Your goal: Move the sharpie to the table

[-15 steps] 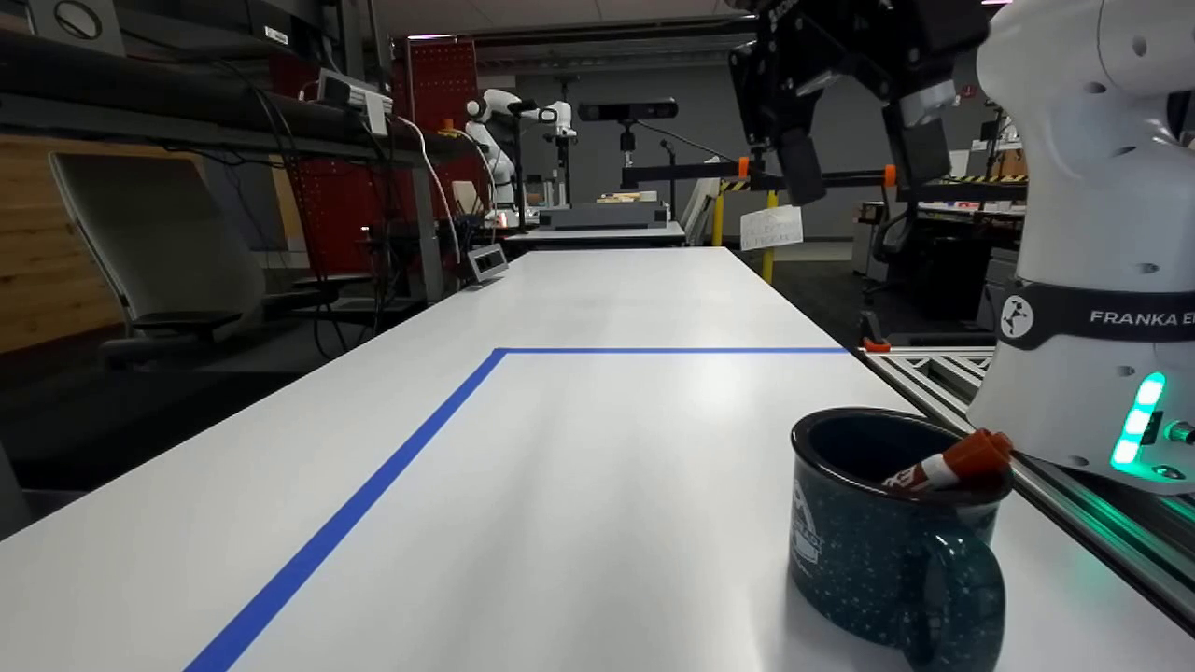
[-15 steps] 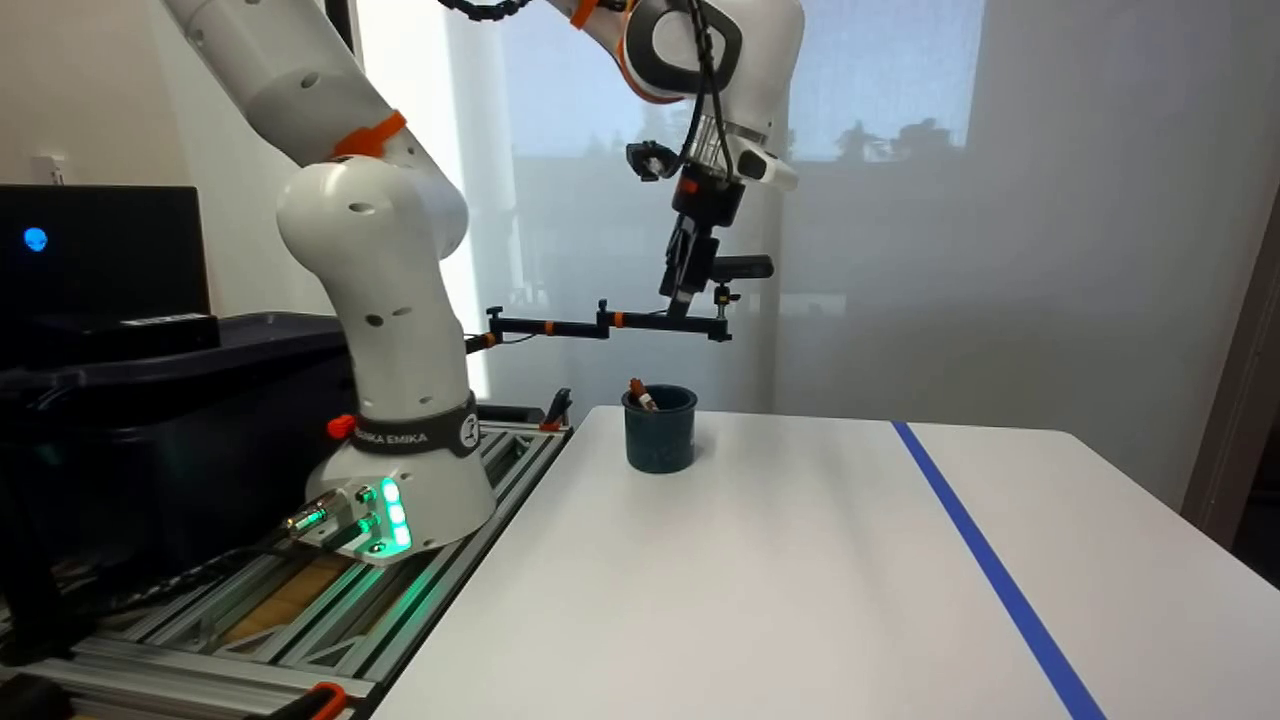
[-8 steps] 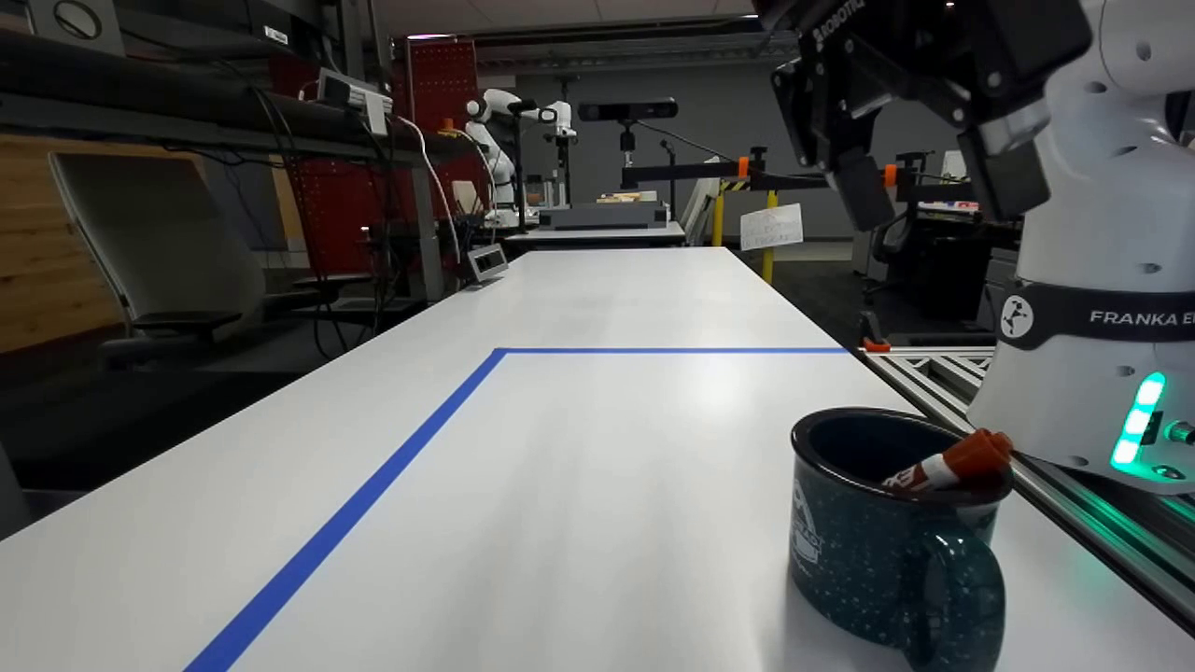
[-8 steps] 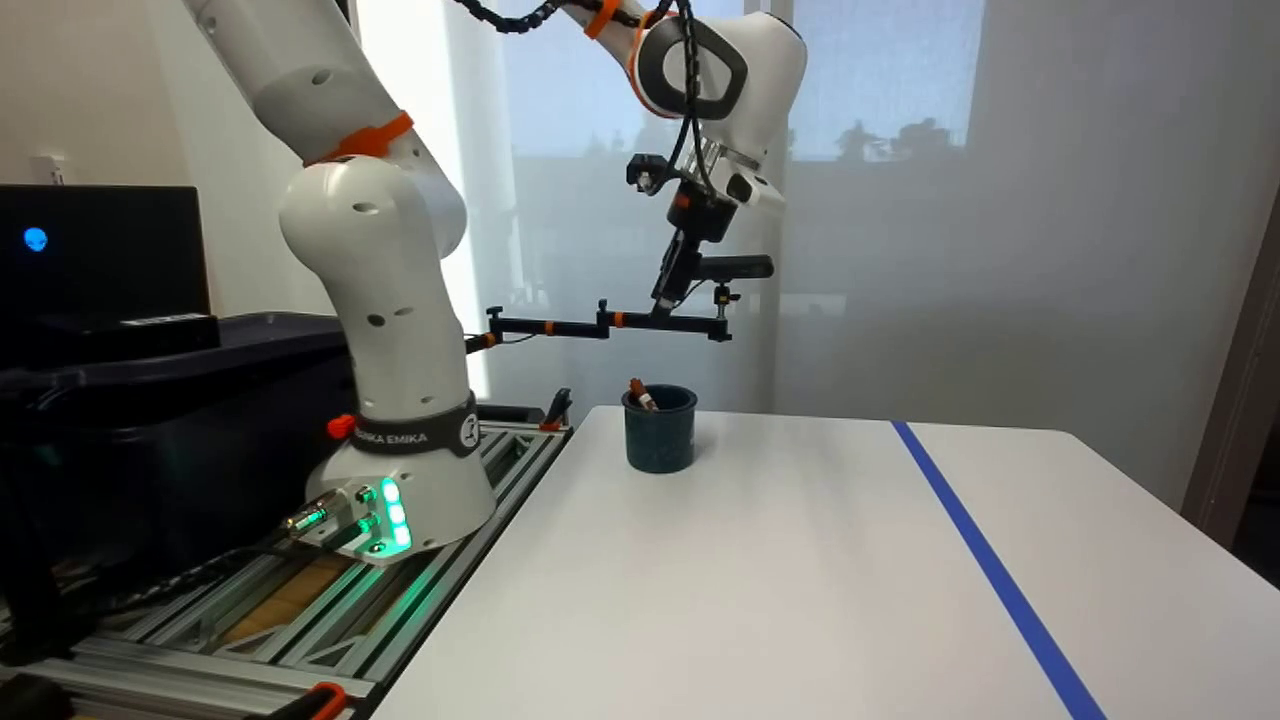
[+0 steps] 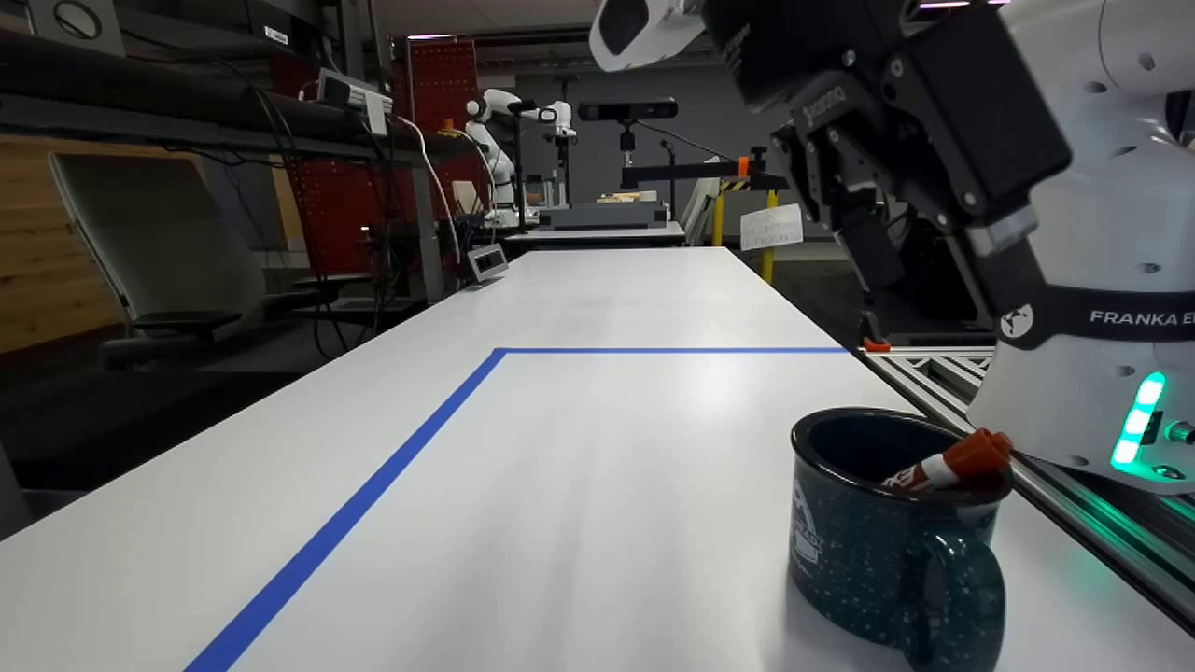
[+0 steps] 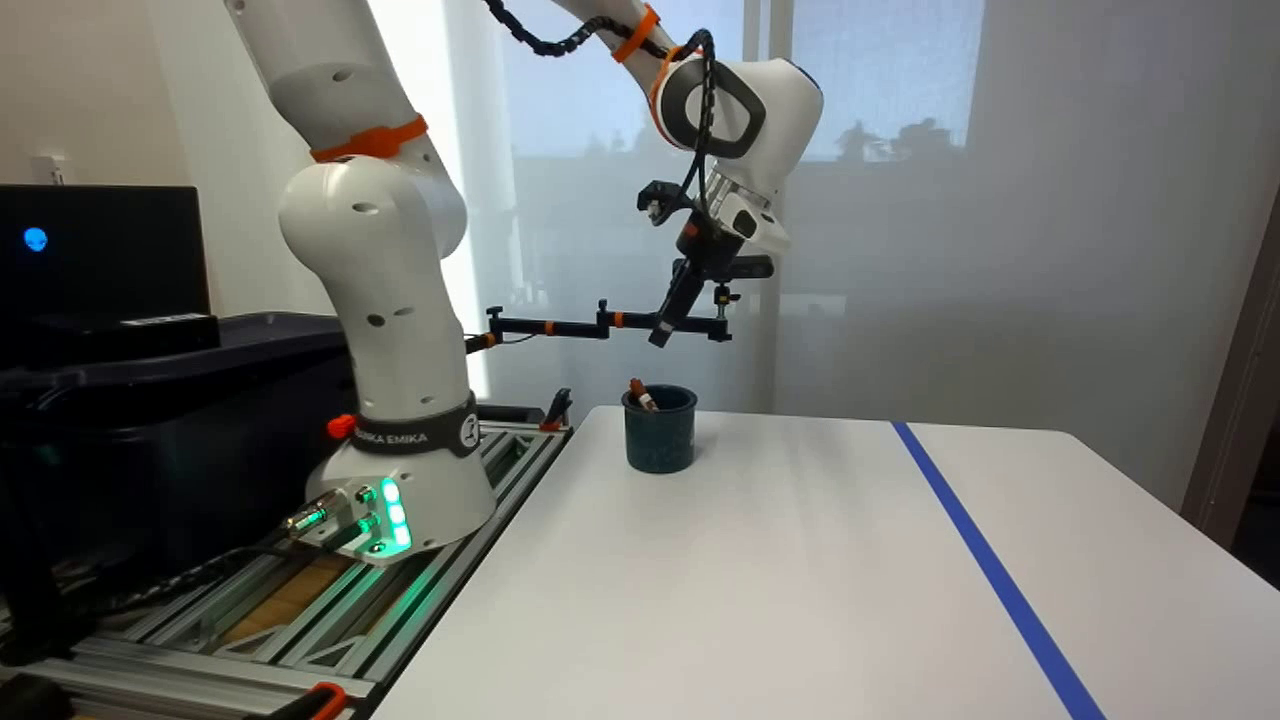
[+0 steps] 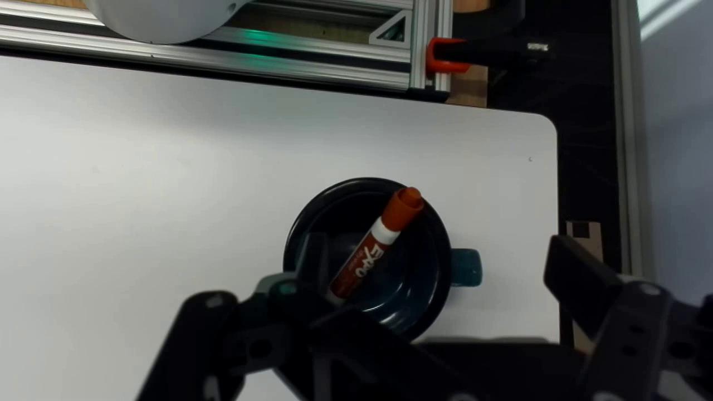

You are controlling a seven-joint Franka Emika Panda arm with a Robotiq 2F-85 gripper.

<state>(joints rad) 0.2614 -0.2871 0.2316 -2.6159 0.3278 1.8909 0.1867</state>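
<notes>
The sharpie, a marker with a dark red body and an orange-red cap, leans inside the dark blue speckled mug in both exterior views (image 5: 952, 464) (image 6: 643, 394) and in the wrist view (image 7: 365, 256). Its cap end rises above the rim. The mug (image 5: 868, 569) stands upright on the white table (image 5: 597, 485), near its robot-side edge. My gripper (image 5: 945, 278) is open and empty, tilted above the mug and apart from it; it also shows in an exterior view (image 6: 660, 335). In the wrist view, one finger overlaps the mug and hides the sharpie's lower end.
The mug's handle (image 7: 467, 267) points toward the table's short edge. Blue tape (image 5: 373, 476) marks lines on the table. A metal rail (image 6: 480, 560) with the robot base runs along one side. A camera on a black bar (image 6: 655, 322) is behind the gripper.
My gripper has come lower toward the mug and tilted more, its fingers still apart. The mug and the sharpie have not moved.
</notes>
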